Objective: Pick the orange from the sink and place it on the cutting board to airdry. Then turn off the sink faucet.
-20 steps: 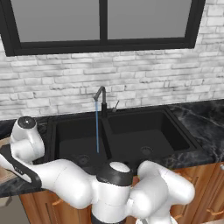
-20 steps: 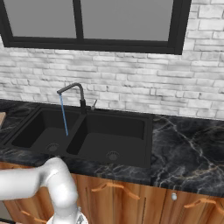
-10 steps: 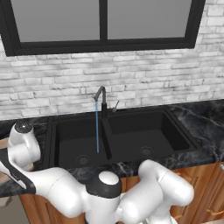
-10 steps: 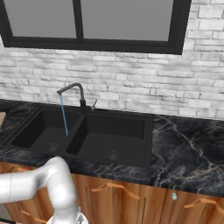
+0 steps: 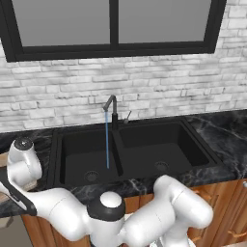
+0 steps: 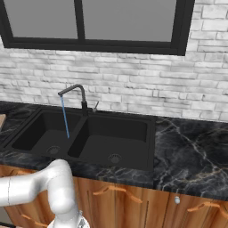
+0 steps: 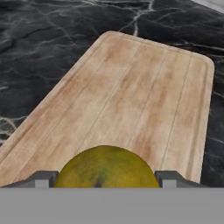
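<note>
In the hand view the yellow-orange orange with a dark greenish patch sits between my two finger tips; my gripper is shut on it. Right below and beyond it lies the tan cutting board, on black marble counter. I cannot tell if the orange touches the board. In the left base view my arm reaches to the left of the black double sink, and a tan strip of the cutting board shows there. The dark faucet pours a thin blue stream into the left basin.
Black marble counter runs to the right of the sink. A white brick wall and a black-framed window stand behind it. Wooden cabinet fronts with handles are below the counter.
My arm has swung further left and lower, with the elbow dropping toward the counter's front edge. The faucet stream still runs.
</note>
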Controlling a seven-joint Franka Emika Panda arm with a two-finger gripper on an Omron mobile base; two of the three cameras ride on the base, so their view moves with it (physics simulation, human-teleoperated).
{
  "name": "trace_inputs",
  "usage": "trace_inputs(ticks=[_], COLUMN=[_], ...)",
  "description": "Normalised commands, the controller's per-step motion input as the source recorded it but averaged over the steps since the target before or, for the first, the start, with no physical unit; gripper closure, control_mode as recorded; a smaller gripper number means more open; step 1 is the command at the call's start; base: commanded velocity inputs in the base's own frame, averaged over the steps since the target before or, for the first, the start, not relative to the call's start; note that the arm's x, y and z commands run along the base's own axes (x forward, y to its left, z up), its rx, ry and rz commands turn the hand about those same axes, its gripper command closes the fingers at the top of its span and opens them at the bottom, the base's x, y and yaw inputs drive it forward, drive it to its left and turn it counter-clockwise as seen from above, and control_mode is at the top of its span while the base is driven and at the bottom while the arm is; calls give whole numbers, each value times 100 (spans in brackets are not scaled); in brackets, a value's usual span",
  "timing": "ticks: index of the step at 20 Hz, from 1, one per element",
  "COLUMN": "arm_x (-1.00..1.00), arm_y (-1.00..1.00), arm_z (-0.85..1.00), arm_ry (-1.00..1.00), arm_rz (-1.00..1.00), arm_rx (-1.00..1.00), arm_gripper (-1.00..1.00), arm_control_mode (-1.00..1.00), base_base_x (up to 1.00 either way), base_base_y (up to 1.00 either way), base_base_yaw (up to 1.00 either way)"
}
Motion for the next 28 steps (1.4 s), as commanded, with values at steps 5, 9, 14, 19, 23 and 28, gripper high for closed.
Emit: trace_inputs(ticks=[5,9,14,19,23,28], arm_x=[15,15,6,-2,-7,-10], arm_y=[18,20,11,0,0,0], arm_z=[-29,-28,-21,0,13,36], arm_ry=[2,2,1,0,-3,-8], arm_rz=[0,0,0,0,0,0], arm_rx=[-1,-2,-2,0,0,0], arm_gripper=[100,100,-100,-100,-100,-100], arm_control_mode=[-100,-100,-100,-100,-100,-100], base_base_x=[0,0,0,0,0,0], base_base_y=[0,0,0,0,0,0], base_base_yaw=[0,0,0,0,0,0])
